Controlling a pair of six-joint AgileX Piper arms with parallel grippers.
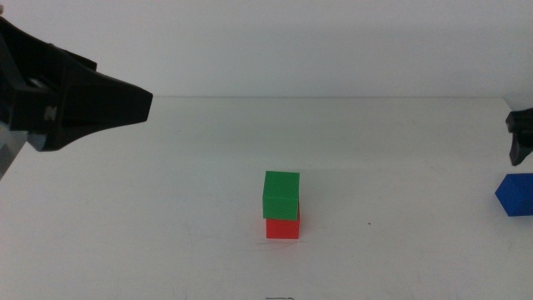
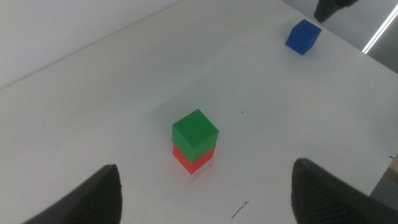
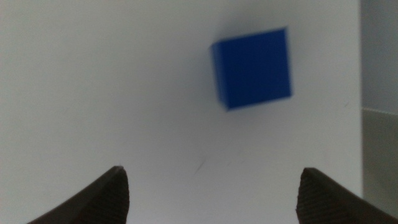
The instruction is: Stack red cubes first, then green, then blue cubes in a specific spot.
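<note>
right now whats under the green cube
The red cube sits directly under the green cube, resting on the white table. Only the red cube's sides show; its top face is covered by the green one, which sits slightly off-square on it.

Green cube [image 1: 281, 194], red cube [image 1: 282, 227], blue cube [image 3: 252, 66]: matt, plain faces. Tabletop [image 1: 166, 208]: smooth white, slight sheen. Left tool [image 2: 205, 190]: dark, matt.

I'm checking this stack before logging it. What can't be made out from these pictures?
- Red cube: its top, covered by the green cube in every view.
- Blue cube: cut off by the middle view's right edge; blurred in the right wrist view.
- Right pincer: only a dark sliver in the middle view.
- Left pincer: all but the tips cut off by the left wrist view's bottom edge.
</note>
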